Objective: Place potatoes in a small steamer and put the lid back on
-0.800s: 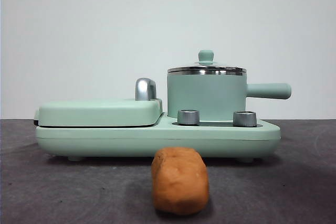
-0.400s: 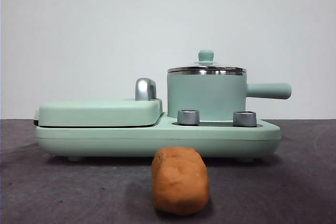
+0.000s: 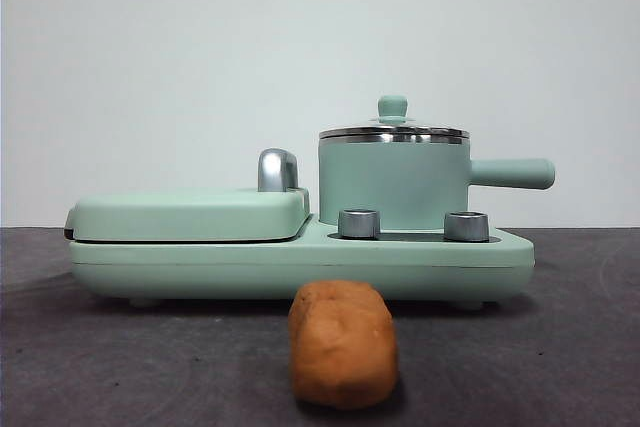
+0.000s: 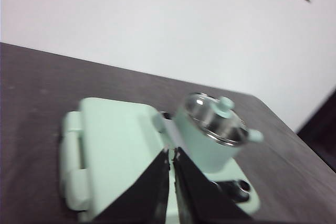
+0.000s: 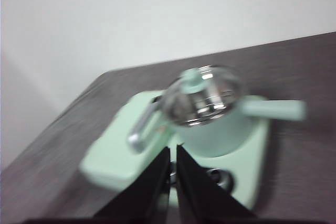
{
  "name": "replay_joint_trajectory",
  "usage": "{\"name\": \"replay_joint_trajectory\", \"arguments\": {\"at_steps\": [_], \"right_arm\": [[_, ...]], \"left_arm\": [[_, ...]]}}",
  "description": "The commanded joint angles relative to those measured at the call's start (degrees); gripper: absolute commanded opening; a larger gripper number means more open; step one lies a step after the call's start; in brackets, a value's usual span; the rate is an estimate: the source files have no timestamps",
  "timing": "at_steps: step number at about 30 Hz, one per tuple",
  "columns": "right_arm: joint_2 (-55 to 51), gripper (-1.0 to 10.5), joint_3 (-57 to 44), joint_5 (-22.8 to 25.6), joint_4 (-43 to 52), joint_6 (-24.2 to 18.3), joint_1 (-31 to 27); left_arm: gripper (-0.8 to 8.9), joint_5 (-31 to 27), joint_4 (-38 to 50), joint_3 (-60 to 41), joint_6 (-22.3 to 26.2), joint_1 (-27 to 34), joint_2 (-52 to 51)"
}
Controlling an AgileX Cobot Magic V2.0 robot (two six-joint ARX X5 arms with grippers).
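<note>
The potato is an orange-brown oblong lump lying on the dark table in front of the appliance, in the front view only. The small steamer is a mint-green pot with a side handle, standing on the right of the appliance; it also shows in the left wrist view and in the right wrist view. The glass lid with its mint knob sits on the pot. My left gripper and right gripper are both shut and empty, high above the appliance, out of the front view.
The mint-green appliance base carries a flat hinged griddle cover with a chrome handle on its left half and two steel dials at the front. A white wall stands behind the table.
</note>
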Motion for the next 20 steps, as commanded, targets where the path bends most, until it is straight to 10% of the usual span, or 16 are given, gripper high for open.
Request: {"name": "replay_joint_trajectory", "arguments": {"at_steps": [1, 12, 20], "right_arm": [[3.72, 0.2, 4.13, -6.29, -2.14, -4.81, 0.20], [10.34, 0.2, 9.99, -11.56, -7.06, -9.77, 0.20], [10.34, 1.8, 9.99, -11.39, -7.34, -9.77, 0.20]], "left_arm": [[0.15, 4.26, -1.92, 4.79, 4.35, -0.07, 4.46], [0.60, 11.76, -5.66, 11.91, 9.62, -1.57, 15.34], [4.42, 11.76, -3.74, 11.91, 9.35, -3.65, 18.14]]}}
